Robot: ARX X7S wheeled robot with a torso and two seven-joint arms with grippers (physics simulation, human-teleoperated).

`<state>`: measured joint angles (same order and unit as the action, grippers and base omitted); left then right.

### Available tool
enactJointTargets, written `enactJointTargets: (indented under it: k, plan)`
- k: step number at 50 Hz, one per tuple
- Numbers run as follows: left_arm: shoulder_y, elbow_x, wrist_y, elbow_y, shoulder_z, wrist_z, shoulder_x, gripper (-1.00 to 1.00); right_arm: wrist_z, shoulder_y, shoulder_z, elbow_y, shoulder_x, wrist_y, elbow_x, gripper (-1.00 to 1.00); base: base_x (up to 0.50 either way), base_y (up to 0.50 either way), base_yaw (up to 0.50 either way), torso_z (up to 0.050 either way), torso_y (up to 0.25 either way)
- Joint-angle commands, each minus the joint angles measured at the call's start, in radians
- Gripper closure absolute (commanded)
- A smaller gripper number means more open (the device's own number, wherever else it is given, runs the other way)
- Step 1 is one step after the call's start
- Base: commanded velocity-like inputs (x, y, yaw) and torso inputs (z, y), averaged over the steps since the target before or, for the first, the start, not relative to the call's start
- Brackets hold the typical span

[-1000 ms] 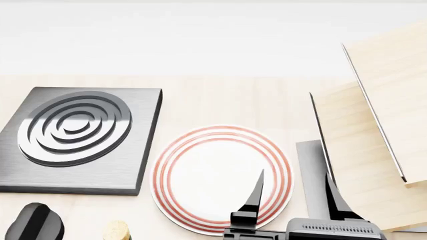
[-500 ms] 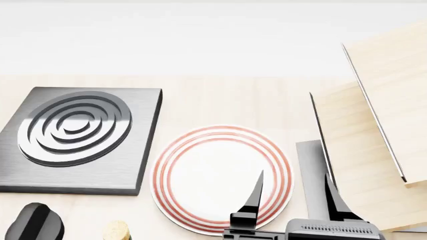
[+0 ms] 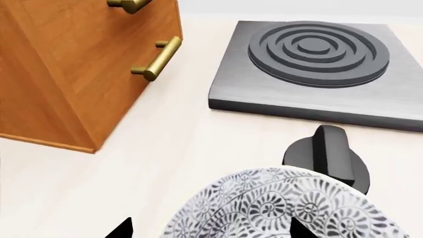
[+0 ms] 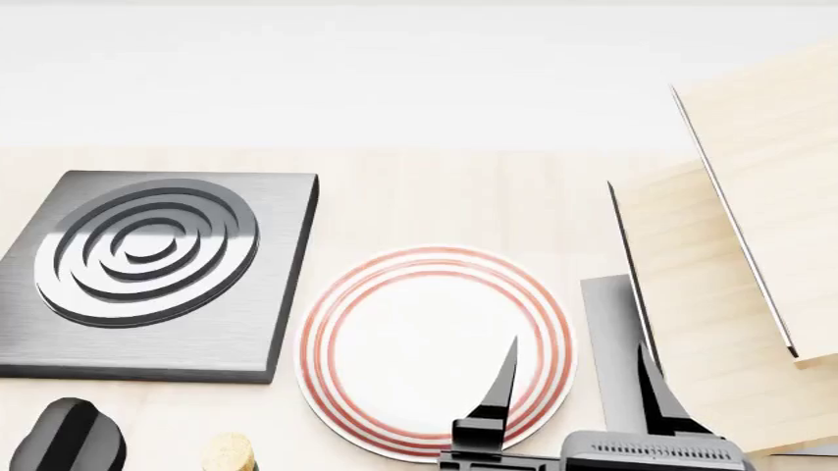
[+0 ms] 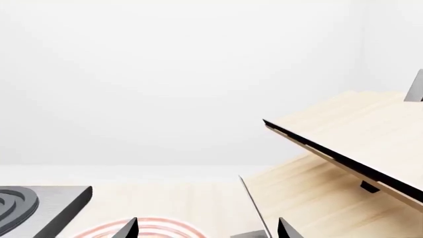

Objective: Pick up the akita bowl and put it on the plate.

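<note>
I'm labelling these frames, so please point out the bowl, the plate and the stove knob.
bowl (image 3: 284, 208): left wrist view, on its patterned outer wall.
plate (image 4: 406, 343): head view, on its bare white centre.
knob (image 3: 328, 154): left wrist view, on its raised black grip.

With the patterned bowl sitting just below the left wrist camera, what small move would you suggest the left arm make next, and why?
Probably ease the left gripper down around the akita bowl's rim. Its fingertips show spread to either side of the bowl's rim, open and apparently not gripping yet, and the plate lies bare.
</note>
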<state>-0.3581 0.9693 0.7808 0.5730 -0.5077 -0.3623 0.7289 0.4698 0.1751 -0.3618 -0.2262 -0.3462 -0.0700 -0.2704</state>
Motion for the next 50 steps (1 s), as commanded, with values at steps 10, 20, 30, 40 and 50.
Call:
enactJointTargets:
  k: [10, 20, 30, 40, 50]
  plan:
    - [0.015, -0.01, 0.003, -0.038, 0.027, 0.006, -0.002, -1.0, -0.001, 0.005, -0.009, 0.03, 0.005, 0.013, 0.002, -1.0, 0.0, 0.0, 0.0, 0.0, 0.0]
    - [0.022, -0.021, 0.011, -0.057, 0.058, 0.014, 0.004, -1.0, 0.003, 0.002, -0.01, 0.024, 0.002, 0.011, 0.0, -1.0, 0.0, 0.0, 0.0, 0.0, 0.0]
    - [0.022, -0.024, 0.014, -0.072, 0.063, 0.021, 0.008, -1.0, 0.003, 0.003, -0.012, 0.033, 0.003, 0.015, -0.002, -1.0, 0.0, 0.0, 0.0, 0.0, 0.0]
    - [0.024, -0.022, 0.022, -0.069, 0.064, 0.011, 0.012, -1.0, 0.004, 0.007, -0.015, 0.034, 0.002, 0.012, -0.003, -1.0, 0.0, 0.0, 0.0, 0.0, 0.0]
    - [0.019, -0.017, 0.029, -0.058, 0.053, -0.002, 0.014, -1.0, 0.004, 0.008, -0.016, 0.038, 0.0, 0.014, -0.006, -1.0, 0.0, 0.0, 0.0, 0.0, 0.0]
